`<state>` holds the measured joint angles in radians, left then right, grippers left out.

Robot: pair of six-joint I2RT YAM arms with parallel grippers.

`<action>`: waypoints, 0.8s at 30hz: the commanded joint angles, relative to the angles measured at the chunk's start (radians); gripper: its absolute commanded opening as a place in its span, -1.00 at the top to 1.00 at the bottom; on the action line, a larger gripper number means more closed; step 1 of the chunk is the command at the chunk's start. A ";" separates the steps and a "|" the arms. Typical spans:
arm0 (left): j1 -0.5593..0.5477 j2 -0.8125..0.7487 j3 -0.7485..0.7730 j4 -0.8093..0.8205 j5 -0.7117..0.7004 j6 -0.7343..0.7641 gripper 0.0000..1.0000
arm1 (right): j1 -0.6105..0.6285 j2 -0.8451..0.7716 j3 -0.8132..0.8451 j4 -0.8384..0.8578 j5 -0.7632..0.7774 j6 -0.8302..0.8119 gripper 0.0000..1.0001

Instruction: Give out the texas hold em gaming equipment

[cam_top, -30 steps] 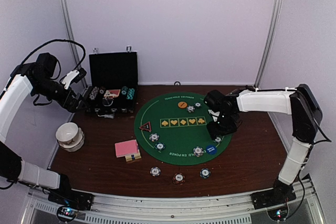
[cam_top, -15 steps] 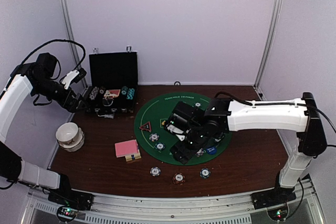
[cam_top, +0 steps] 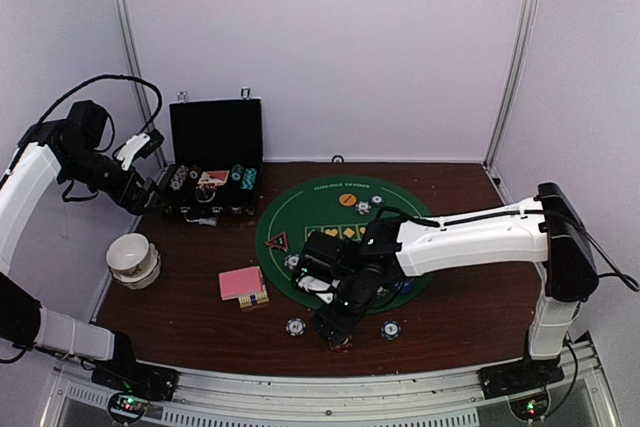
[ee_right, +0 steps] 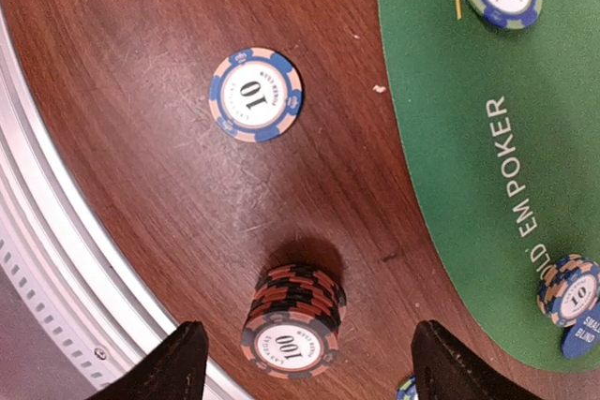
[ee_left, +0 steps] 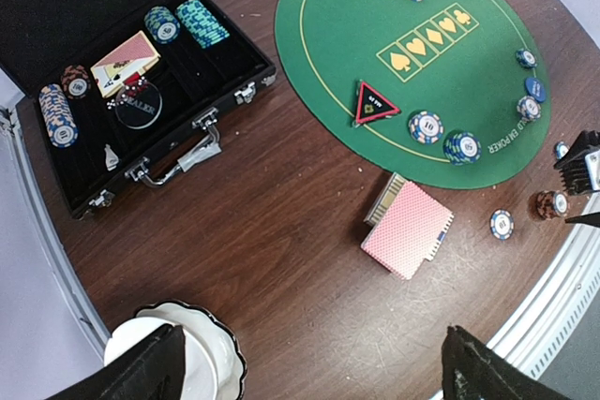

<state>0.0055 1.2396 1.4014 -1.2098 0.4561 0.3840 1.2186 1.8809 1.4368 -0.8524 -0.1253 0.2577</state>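
From above, my right gripper hangs low over the near edge of the table. It sits right above the middle of a row of chips there, a red-and-black stack. A single blue chip lies to that stack's left and another single chip to its right, all three just off the near rim of the green mat. On the left wrist camera, my left gripper is spread as wide as it goes with nothing in it. It is high over the left side of the table, with the white bowl under it, the pink-backed deck ahead, and the open black case towards the far left corner. The near-edge chips are well off to its side, so the right arm is plainly the nearer one. On the right wrist camera, my two fingers stand wide apart and hold nothing. The red-and-black stack, its top chip marked 100, sits square in the gap between them without touching either. It stands upright and is round, so there's no long axis to line up with. I reckon a straight drop and a squeeze is all it calls for. The blue chip lies flat on the wood farther ahead and to one side, clear of the jaws. The metal rail at the table's near edge runs close by the stack, so I'd watch that finger on the way down.
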 commanded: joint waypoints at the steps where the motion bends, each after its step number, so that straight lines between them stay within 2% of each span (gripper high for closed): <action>1: -0.002 -0.017 0.029 -0.011 0.003 0.012 -0.95 | 0.010 0.027 -0.013 0.020 -0.026 -0.021 -0.56; 24: -0.002 -0.013 0.033 -0.012 0.007 0.006 -0.95 | 0.028 0.044 -0.053 0.036 -0.047 -0.005 -0.17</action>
<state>0.0055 1.2396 1.4048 -1.2289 0.4561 0.3840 1.2358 1.9190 1.3937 -0.8207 -0.1654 0.2424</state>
